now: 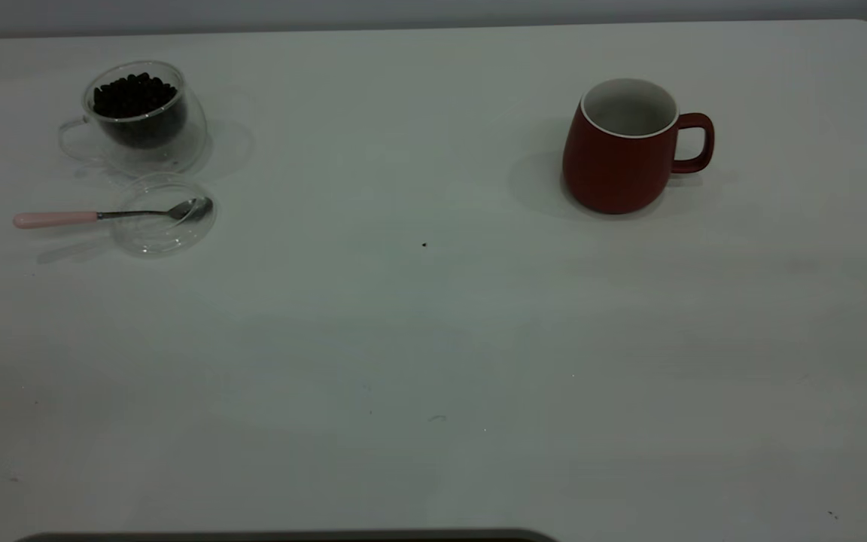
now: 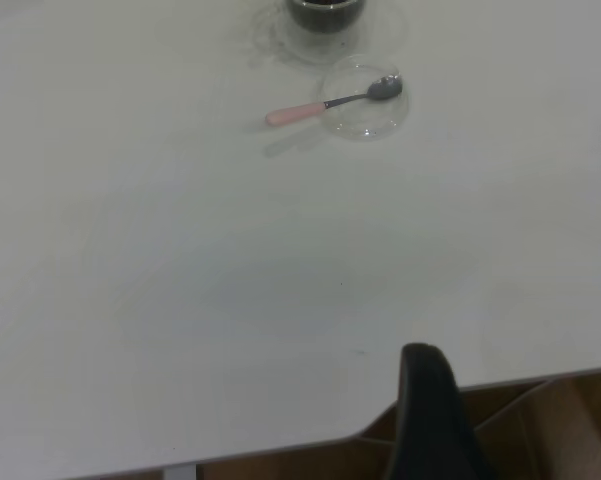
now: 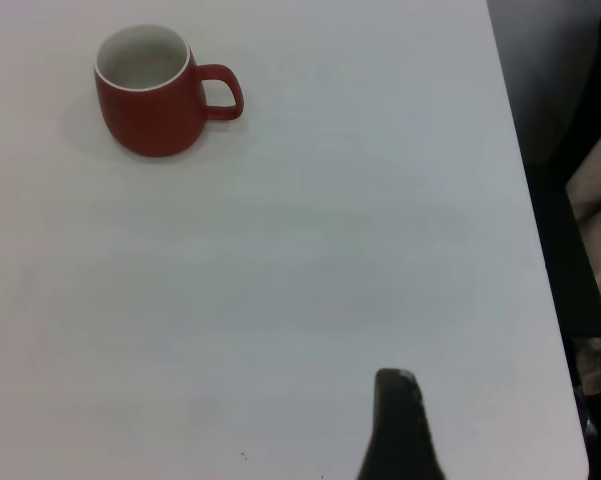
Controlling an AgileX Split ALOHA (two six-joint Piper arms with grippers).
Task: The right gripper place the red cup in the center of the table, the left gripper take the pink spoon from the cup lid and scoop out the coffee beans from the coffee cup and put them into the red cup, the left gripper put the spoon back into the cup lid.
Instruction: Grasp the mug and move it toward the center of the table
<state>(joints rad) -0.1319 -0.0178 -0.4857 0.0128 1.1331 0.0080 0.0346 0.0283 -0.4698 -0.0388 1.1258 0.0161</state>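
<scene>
Exterior view: red cup (image 1: 618,162) upright (unlabelled), pink spoon (image 1: 102,215) across cup lid (image 1: 162,218).

A gray wall (image 1: 403,11) runs along the far side, and a brown floor (image 2: 540,430) shows past the near edge.

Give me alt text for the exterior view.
A red cup stands empty at the right of a white table. At far left, a glass coffee cup holds coffee beans, with a pink spoon resting across a cup lid beside it.
</scene>
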